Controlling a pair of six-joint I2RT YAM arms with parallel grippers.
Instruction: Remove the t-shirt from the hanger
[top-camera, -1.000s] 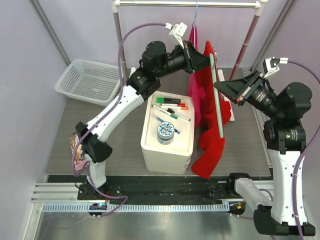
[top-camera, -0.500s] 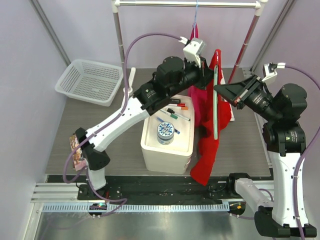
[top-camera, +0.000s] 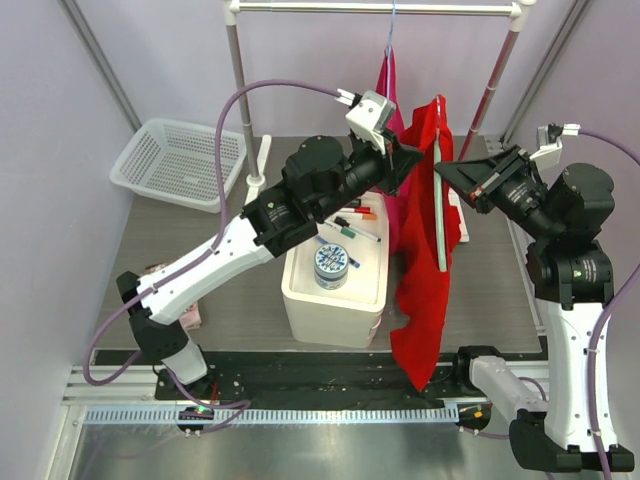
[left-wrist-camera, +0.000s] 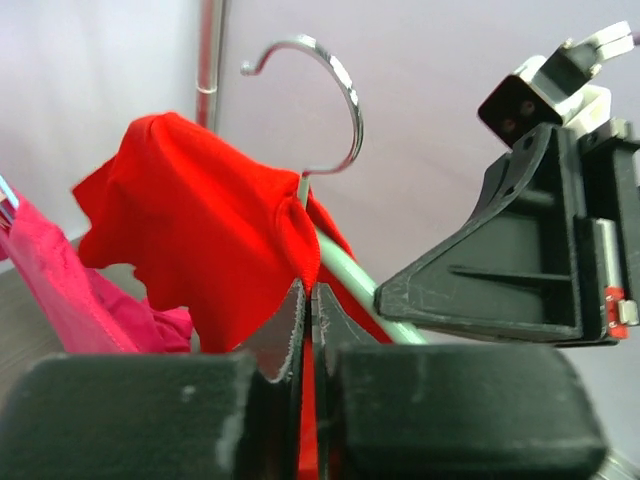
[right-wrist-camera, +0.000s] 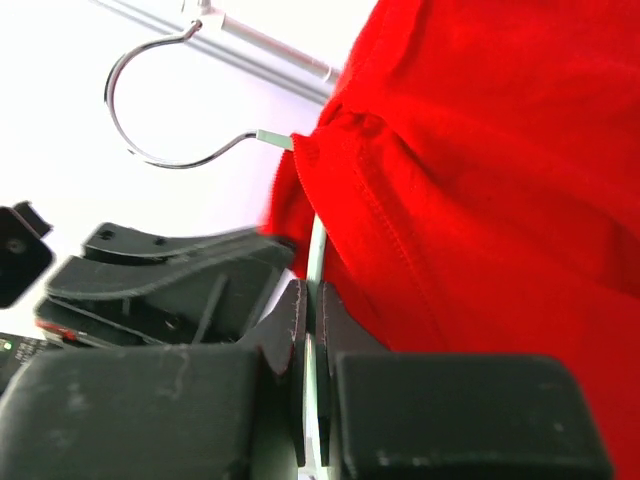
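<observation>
The red t-shirt (top-camera: 425, 265) hangs on a pale green hanger (top-camera: 439, 215) held in the air between both arms, off the rail. My left gripper (top-camera: 410, 160) is shut on the shirt's red fabric near the collar (left-wrist-camera: 250, 230), just below the metal hook (left-wrist-camera: 340, 90); its tips (left-wrist-camera: 307, 292) pinch the cloth. My right gripper (top-camera: 442, 172) is shut on the hanger's green arm (right-wrist-camera: 317, 245), its jaws (right-wrist-camera: 310, 300) clamping the bar beside the shirt (right-wrist-camera: 480, 200). The hook (right-wrist-camera: 150, 150) is free.
A white box (top-camera: 300, 290) with markers and a tape roll stands under the left arm. A white basket (top-camera: 180, 160) sits at the back left. A pink garment (top-camera: 392, 85) hangs from the rail (top-camera: 380, 8); rail posts stand left and right.
My left gripper shifted a little beside the red shirt's collar and shut on it. The hanger swung more upright and the shirt hangs lower.
</observation>
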